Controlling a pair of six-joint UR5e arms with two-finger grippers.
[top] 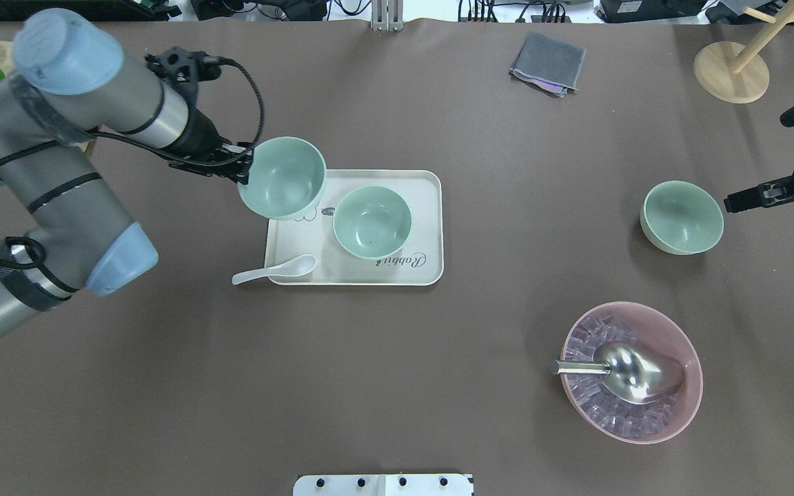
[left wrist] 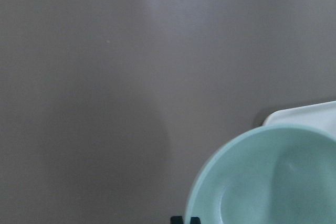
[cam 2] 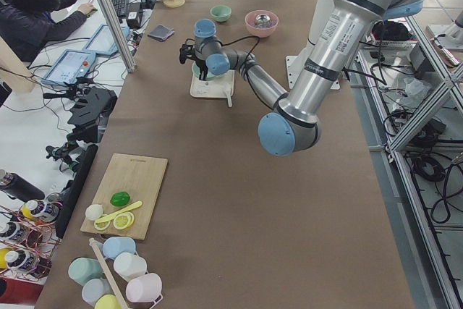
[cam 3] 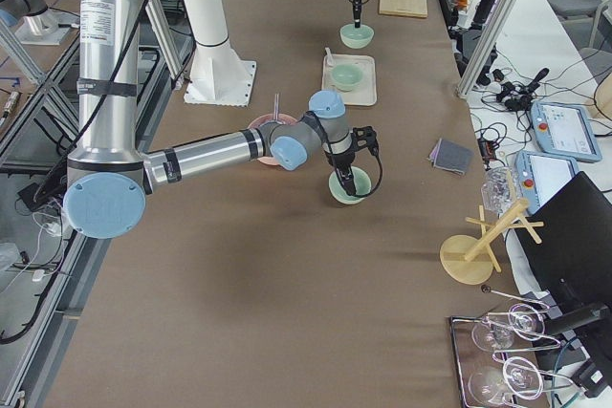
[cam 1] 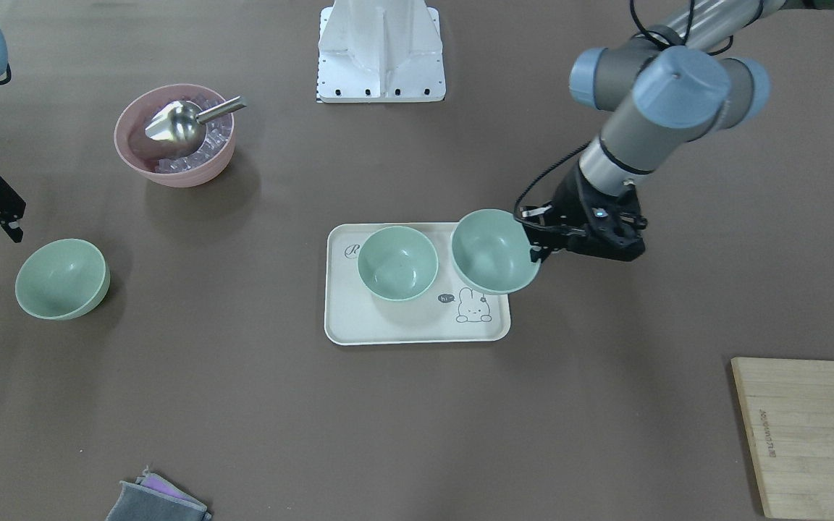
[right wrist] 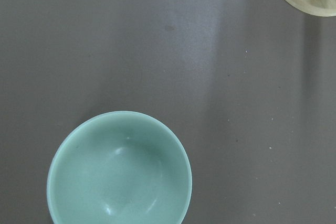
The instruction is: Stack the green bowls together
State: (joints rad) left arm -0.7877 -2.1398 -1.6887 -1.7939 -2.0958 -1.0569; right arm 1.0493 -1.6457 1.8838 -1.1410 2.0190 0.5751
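My left gripper (cam 1: 535,250) is shut on the rim of one green bowl (cam 1: 493,250), held slightly tilted above the end of the cream tray (cam 1: 388,329). That bowl fills the lower right of the left wrist view (left wrist: 273,182). A second green bowl (cam 1: 397,262) sits upright on the tray, right beside the held one. The third green bowl (top: 681,217) stands alone on the table and shows in the right wrist view (right wrist: 119,169). My right gripper (top: 729,204) hovers just beside it, empty and apparently open.
A white spoon (top: 273,270) lies across the tray's near left corner. A pink bowl (top: 631,372) with ice and a metal scoop stands near the robot's right. A grey cloth (top: 547,63), a wooden stand (top: 731,69) and a cutting board (cam 1: 808,434) lie at the edges.
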